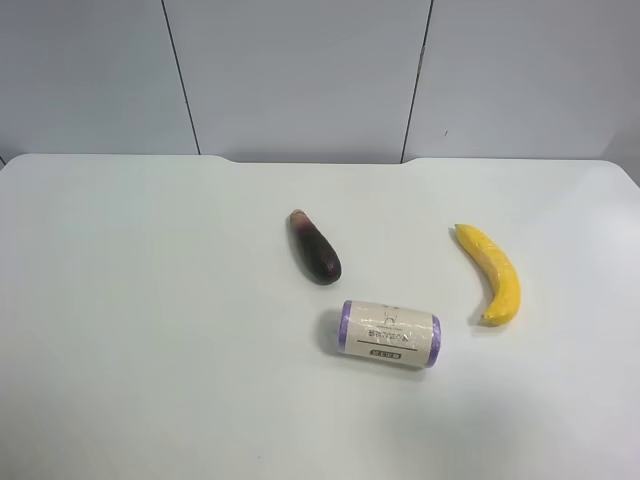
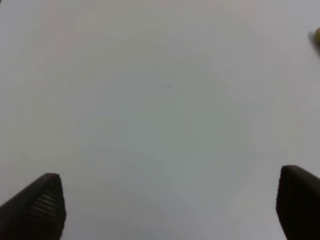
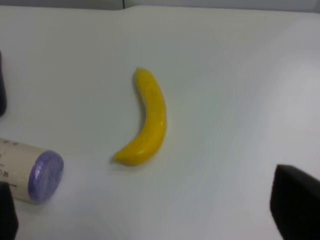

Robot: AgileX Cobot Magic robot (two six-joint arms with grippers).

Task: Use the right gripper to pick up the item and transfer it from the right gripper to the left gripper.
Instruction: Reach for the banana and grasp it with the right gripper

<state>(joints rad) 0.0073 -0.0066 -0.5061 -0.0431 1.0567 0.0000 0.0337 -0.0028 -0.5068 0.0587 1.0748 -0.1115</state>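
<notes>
1. Both open and empty: my right end effector [image 3: 150,207] and left end effector [image 2: 167,205].
2. The banana [image 1: 490,272] lies on the desk [image 1: 150,350], right of centre in the exterior high frame.
3. Risk: an off-centre grip could let the glossy curve pivot, and the nearby roll [image 1: 388,334] could get knocked.

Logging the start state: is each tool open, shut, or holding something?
Right tool: open, holding nothing; the banana lies free on the table.
Left tool: open, holding nothing.
</notes>
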